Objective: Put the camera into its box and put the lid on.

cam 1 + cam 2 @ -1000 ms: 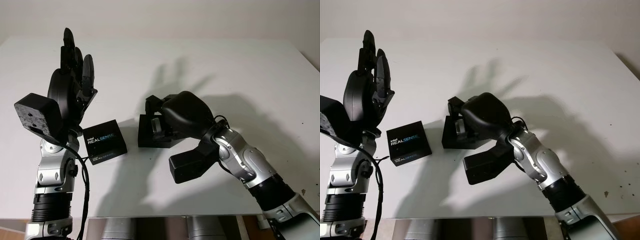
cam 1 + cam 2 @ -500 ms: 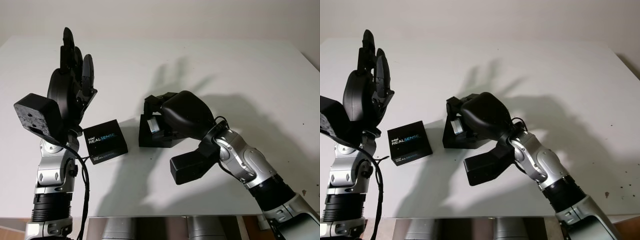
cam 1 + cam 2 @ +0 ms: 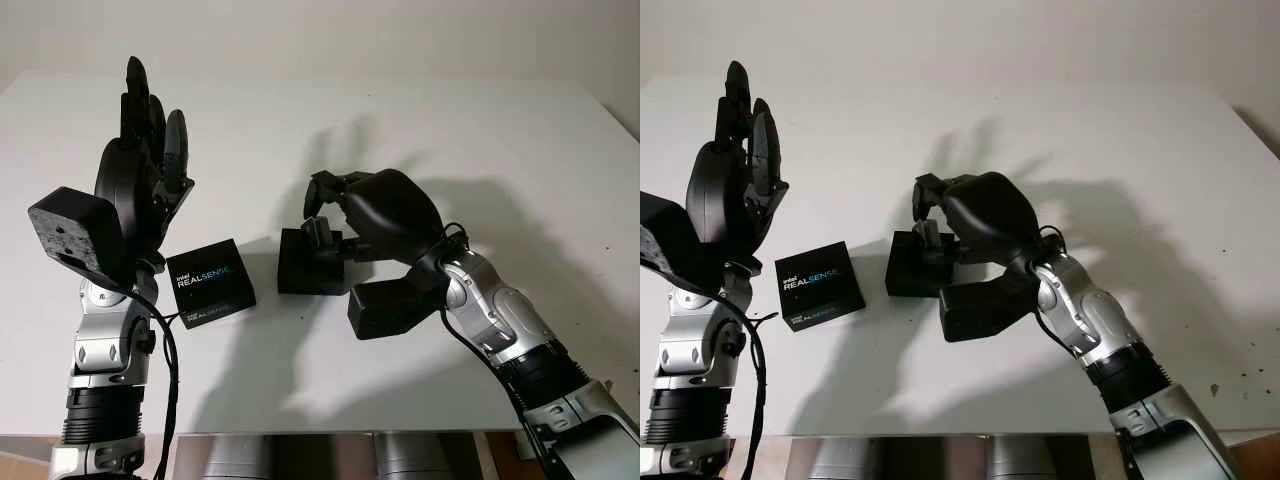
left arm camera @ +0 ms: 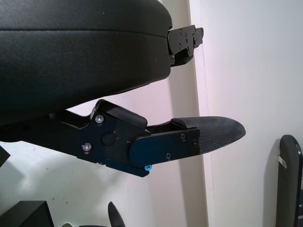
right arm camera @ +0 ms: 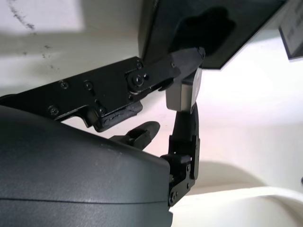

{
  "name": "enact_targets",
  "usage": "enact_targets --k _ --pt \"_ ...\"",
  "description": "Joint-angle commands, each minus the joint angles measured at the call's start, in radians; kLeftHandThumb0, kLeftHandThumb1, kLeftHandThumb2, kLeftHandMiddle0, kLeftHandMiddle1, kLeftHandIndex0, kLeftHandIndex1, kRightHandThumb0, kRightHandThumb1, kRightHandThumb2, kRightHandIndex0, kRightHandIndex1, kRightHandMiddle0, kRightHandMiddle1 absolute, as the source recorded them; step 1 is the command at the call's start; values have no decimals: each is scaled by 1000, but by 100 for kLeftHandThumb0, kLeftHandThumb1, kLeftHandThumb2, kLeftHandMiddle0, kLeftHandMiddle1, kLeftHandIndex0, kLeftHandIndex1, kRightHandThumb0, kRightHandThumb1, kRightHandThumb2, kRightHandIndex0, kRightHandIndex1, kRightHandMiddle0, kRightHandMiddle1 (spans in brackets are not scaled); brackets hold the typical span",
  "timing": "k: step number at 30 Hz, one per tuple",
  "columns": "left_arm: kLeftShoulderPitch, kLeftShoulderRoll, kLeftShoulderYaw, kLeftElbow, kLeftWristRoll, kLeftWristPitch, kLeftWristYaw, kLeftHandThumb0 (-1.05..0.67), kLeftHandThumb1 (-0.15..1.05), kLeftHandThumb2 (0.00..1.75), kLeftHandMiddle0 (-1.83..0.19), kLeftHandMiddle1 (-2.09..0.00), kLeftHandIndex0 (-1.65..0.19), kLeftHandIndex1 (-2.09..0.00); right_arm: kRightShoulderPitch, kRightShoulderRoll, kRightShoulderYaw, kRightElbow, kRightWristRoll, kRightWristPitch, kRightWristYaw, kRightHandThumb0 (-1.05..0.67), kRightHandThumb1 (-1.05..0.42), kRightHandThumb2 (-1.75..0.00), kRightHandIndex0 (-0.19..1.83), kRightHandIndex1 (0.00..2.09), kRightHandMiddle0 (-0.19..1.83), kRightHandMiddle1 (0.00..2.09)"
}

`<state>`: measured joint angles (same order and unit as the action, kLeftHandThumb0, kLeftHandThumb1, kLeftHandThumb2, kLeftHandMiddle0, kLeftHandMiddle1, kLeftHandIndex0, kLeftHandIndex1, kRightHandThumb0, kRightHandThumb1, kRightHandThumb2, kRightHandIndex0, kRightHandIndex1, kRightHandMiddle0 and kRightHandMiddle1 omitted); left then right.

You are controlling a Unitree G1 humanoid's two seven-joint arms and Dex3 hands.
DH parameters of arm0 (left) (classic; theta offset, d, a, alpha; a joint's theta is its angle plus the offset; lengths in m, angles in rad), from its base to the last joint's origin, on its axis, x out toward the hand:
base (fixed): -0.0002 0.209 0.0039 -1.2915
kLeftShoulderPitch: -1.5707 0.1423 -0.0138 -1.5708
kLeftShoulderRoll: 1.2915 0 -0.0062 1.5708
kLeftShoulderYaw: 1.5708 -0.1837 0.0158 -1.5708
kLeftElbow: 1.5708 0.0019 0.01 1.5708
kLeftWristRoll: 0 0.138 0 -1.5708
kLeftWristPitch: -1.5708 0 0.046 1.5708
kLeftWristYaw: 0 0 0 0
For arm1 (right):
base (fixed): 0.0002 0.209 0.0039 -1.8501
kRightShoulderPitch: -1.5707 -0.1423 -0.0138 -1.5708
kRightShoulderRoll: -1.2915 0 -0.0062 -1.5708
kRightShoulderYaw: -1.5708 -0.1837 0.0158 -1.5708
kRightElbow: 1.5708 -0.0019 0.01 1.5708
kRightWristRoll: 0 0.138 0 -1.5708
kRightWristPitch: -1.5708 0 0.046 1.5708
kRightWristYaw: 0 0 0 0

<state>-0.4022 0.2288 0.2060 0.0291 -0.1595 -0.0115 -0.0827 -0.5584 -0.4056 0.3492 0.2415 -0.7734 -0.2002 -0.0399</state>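
The black box stands open-topped at the middle of the white table. My right hand hovers just over it, fingers curled down and shut on the small silver-grey camera, which hangs above the box's opening. The lid, black with "intel REALSENSE" printed on it, lies flat on the table to the left of the box. My left hand is raised upright at the left, open, well above the lid and touching nothing; one of its fingers shows in the left wrist view.
The white table stretches wide behind and to the right of the box. The black wrist module under my right arm hangs low beside the box's right side. The table's front edge runs along the bottom.
My right hand has risen from the box and drawn a little right, its fingers now above the rim with the camera between them. The left arm, lid and box have not moved.
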Motion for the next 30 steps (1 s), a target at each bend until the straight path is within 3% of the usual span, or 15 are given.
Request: enact_targets --k 1,11,19,24,30 --pt "6 6 6 -7 2 -1 -3 -73 105 57 19 0 19 0 3 19 -33 -1 57 4 11 -36 -99 -5 54 9 37 154" --pt "9 13 7 -14 5 10 -6 -74 105 57 19 0 19 0 36 51 -113 -12 276 -17 55 -38 -98 -5 52 6 30 186" --pt "11 13 7 -20 4 13 -8 -72 105 59 19 0 19 0 59 82 -161 -35 432 24 153 -43 -101 -6 48 4 26 187" --pt "12 15 8 -17 4 11 -11 -74 105 57 19 0 19 0 45 96 -193 -15 533 121 258 -41 -102 -6 43 2 23 184" --pt "15 13 8 -20 2 11 -12 -72 105 57 19 0 19 0 30 99 -196 14 568 177 309 -44 -101 -5 38 2 27 179"
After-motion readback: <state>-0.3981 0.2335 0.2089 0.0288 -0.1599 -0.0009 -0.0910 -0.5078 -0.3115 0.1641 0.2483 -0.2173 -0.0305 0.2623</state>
